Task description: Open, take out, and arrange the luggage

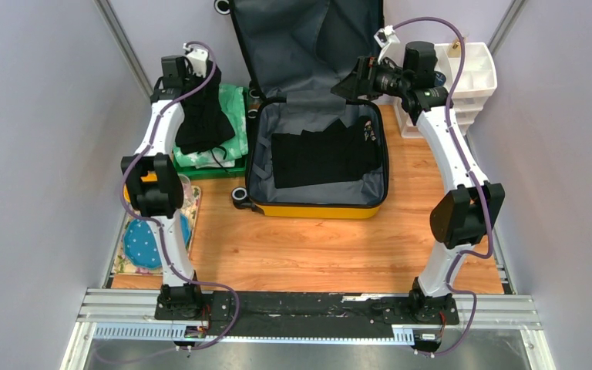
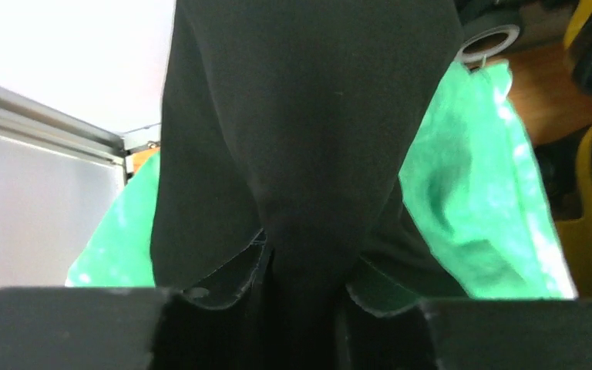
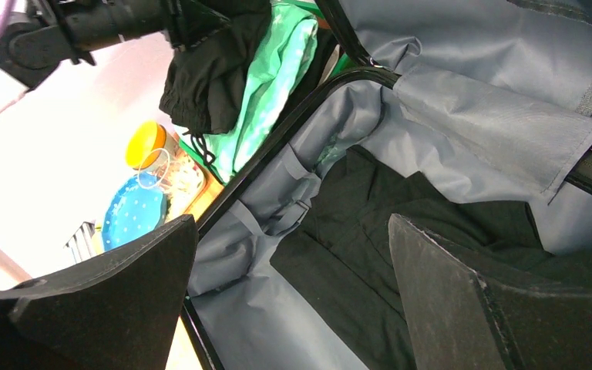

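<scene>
The suitcase is lying open at the middle of the counter, toward its far side. Its base is resting flat with the yellow shell facing the arms. Its lid is standing upright at the back, showing the grey lining. A black wheel is sticking out at the base's near left corner. Folded black clothes are lying inside the base on the lining, spread across most of its floor.

The left arm is reaching to the left of the suitcase. Its jaws are gripping a black garment, with the fabric pinched between them in the left wrist view. The garment is hanging down over a green cloth that is lying just beside the suitcase's left wall.

The right arm is reaching over the suitcase's far right corner. Its jaws are standing wide apart, holding nothing and pointing nearly level to the left, above the base.

A white drawer unit is standing just to the right of the suitcase lid. At the near left of the counter, a jar with a yellow lid is sitting next to a blue dotted dish.
</scene>
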Controlling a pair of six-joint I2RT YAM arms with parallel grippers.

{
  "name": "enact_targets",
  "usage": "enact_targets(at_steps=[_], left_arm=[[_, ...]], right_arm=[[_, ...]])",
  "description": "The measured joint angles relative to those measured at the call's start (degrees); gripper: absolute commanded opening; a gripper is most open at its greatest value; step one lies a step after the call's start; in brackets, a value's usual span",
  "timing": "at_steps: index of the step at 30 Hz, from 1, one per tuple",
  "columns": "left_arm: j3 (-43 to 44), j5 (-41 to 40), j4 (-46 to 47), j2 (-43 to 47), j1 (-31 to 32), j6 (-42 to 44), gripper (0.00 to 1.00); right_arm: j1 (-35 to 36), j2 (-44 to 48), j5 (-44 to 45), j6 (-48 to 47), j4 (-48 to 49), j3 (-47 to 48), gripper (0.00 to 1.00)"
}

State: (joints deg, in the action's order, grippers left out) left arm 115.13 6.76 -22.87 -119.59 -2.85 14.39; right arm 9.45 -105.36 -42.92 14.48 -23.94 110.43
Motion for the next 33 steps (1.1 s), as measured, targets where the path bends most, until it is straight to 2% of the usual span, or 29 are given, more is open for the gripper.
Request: enact_targets(at_steps=[5, 10, 14, 19, 22, 23, 26, 28, 33], left_arm=[[0.9, 5.4, 0.5, -4.5, -1.9, -3.9, 0.80], [1.0, 13.3, 2.3, -4.5, -5.3, -9.1, 0.81], [0.4, 15.9, 2.7, -2.8, -6.5, -11.2, 0.81], [-4.3, 18.2, 6.4, 5.8, -7.2, -14.3, 0.81], [-7.0, 19.8, 10.8, 10.8, -7.4, -16.1, 0.68], [-7.7, 20.4, 12.6, 12.1, -7.5, -16.7, 0.51], [-8.6, 22.9, 18.0, 12.9, -7.7, -18.6, 0.28], [-8.8, 24.0, 19.8, 11.5, -7.8, -20.0, 0.19], [-9.7, 24.0, 21.0, 3.9, -7.8, -21.5, 0.14]], right_arm=[[0.3, 0.0, 0.3, -0.4, -0.1, 0.0, 0.98], [0.3, 0.0, 0.4, -0.5, -0.2, 0.0, 0.98], [0.4, -0.2, 0.4, -0.5, -0.2, 0.0, 0.98], [0.4, -0.4, 0.4, -0.6, -0.4, 0.0, 0.98], [0.5, -0.4, 0.4, -0.7, -0.5, 0.0, 0.98], [0.5, -0.4, 0.4, -0.7, -0.6, 0.0, 0.98], [0.5, -0.4, 0.4, -0.7, -0.7, 0.0, 0.98], [0.5, -0.4, 0.5, -1.1, -1.1, 0.0, 0.98], [0.6, -0.7, 3.2, -7.6, -7.1, 0.3, 0.97]])
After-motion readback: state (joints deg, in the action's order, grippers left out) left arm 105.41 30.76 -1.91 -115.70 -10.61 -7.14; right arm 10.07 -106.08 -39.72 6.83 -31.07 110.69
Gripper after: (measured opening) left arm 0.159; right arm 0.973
